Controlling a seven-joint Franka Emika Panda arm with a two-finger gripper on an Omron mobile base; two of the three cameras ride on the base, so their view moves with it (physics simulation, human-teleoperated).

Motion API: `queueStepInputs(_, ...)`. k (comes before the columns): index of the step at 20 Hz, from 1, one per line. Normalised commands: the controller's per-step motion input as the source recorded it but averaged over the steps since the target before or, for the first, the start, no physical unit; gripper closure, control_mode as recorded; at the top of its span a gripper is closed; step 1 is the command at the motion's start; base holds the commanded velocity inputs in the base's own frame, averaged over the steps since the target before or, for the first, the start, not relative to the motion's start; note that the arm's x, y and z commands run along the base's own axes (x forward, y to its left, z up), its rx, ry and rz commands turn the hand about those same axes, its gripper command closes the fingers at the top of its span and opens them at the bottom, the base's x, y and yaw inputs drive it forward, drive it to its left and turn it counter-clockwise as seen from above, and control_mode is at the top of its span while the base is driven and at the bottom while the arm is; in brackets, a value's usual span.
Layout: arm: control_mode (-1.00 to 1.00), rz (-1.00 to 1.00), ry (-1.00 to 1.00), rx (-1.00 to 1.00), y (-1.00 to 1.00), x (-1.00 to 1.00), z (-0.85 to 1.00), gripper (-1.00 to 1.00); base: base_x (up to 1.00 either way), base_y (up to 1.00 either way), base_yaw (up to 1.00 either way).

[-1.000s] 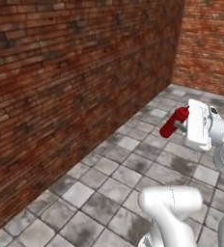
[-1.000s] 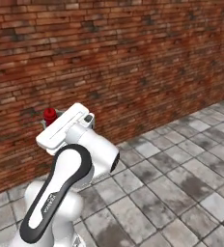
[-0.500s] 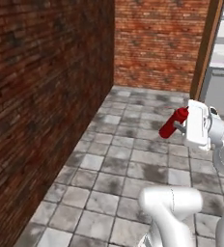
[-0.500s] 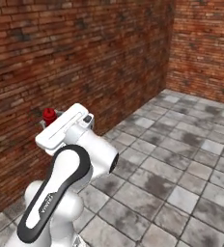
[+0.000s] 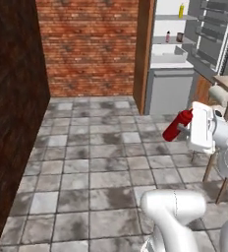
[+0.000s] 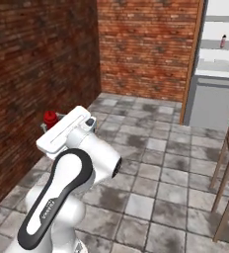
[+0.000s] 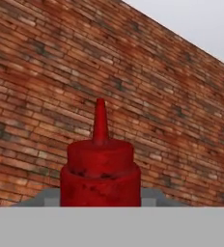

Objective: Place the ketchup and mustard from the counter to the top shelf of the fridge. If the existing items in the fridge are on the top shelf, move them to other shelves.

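One ketchup (image 5: 177, 125) in level jaws

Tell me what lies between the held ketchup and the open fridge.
In the left base view, bare tiled floor separates the ketchup in the tool from the fridge; nothing stands between.

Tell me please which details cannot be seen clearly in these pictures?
- One hand finger: hidden behind the ketchup in the left base view.
- Ketchup body: behind the arm in the right base view, with its top showing.
- Items on the fridge shelves: too small to identify, left base view.
- Fridge's right part: cut off in the right base view.
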Motion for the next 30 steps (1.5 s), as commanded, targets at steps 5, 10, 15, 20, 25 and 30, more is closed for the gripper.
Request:
queueStepInputs(5,1.0,0.0,0.0,0.0,0.0,0.0,0.0,1.0,1.0,-0.14,-0.43)
queueStepInputs(10,1.0,0.0,0.0,0.0,0.0,0.0,0.0,1.0,1.0,-0.13,-0.26)
queueStepInputs(15,1.0,0.0,0.0,0.0,0.0,0.0,0.0,1.0,1.0,-0.16,-0.05)
queueStepInputs(20,1.0,0.0,0.0,0.0,0.0,0.0,0.0,1.0,1.0,-0.32,0.0)
queueStepInputs(25,1.0,0.0,0.0,0.0,0.0,0.0,0.0,1.0,1.0,-0.47,0.0)
queueStepInputs(30,1.0,0.0,0.0,0.0,0.0,0.0,0.0,1.0,1.0,-0.57,0.0)
